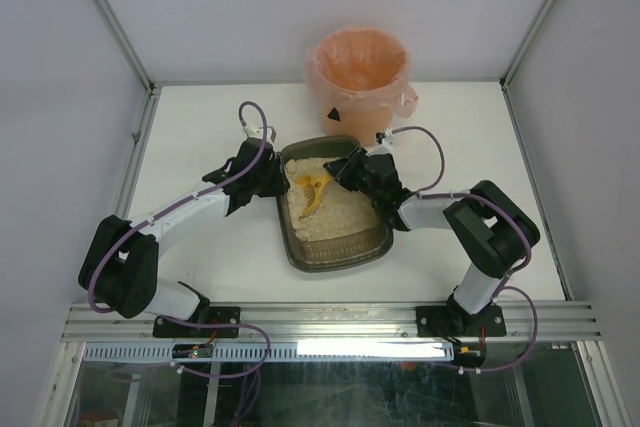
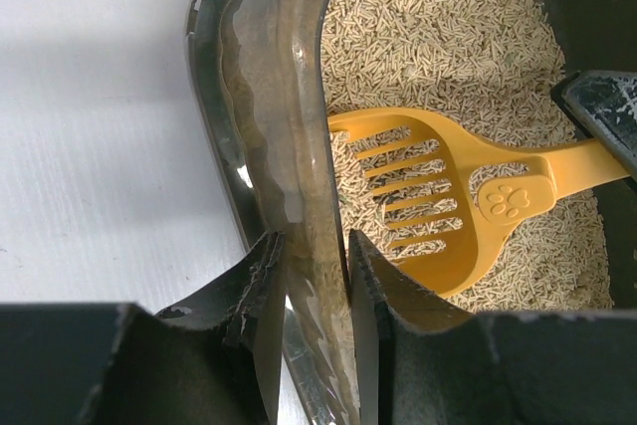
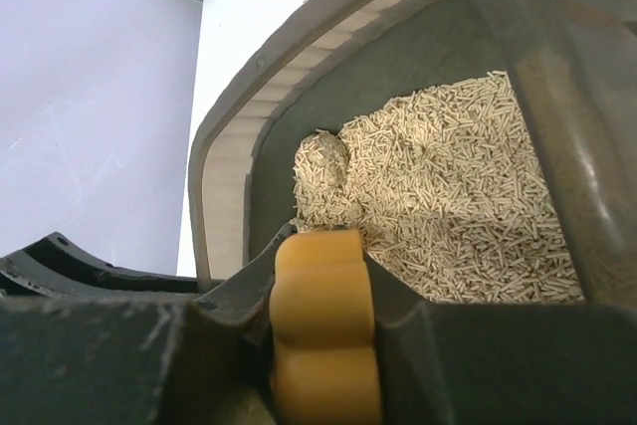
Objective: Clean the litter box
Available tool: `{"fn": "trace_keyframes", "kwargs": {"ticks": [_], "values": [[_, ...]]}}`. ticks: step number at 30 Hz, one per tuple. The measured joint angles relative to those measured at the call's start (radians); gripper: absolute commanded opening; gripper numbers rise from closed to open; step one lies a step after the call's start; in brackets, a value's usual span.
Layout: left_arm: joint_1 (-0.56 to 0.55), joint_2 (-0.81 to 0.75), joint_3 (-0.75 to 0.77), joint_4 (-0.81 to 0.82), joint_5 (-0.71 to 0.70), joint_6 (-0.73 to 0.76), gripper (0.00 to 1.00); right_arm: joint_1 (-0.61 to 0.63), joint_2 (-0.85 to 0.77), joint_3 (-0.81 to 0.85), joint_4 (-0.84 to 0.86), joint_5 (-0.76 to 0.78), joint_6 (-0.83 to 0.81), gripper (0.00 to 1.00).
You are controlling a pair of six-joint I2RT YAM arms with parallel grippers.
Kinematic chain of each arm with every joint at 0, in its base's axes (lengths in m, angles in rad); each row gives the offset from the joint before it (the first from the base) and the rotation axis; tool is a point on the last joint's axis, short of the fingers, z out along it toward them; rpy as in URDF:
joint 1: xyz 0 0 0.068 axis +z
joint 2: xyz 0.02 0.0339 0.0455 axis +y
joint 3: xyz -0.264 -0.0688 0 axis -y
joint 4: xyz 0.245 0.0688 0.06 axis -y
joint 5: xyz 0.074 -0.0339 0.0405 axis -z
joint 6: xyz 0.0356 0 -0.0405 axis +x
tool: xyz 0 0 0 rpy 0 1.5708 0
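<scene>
The litter box (image 1: 335,259) is a dark translucent tray of beige pellets in the middle of the table. In the left wrist view my left gripper (image 2: 311,246) is shut on the box's left wall (image 2: 269,97), one finger outside and one inside. From above, this left gripper (image 1: 280,182) sits at the tray's left rim. My right gripper (image 3: 320,241) is shut on the handle of the yellow slotted scoop (image 3: 320,316). The scoop's head (image 2: 448,196) lies on the litter, and the right gripper (image 1: 345,169) is over the tray's far right part. A pellet-covered clump (image 3: 320,161) lies ahead of the handle.
A round bin with a pink liner (image 1: 358,72) stands just behind the tray at the table's back edge. Grey walls close in the white table on the left, right and back. Both arms reach in from the near rail.
</scene>
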Motion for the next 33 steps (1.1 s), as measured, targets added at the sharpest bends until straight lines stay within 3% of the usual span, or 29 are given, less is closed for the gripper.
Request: {"fn": "trace_keyframes", "kwargs": {"ticks": [19,33], "values": [[-0.003,-0.002,0.001,-0.004,-0.007,0.005,0.50,-0.039,-0.050,-0.174,0.153,-0.094,0.066,0.00],[-0.003,-0.068,0.001,-0.026,-0.010,0.005,0.65,-0.075,-0.156,-0.240,0.132,-0.116,0.077,0.00]]}}
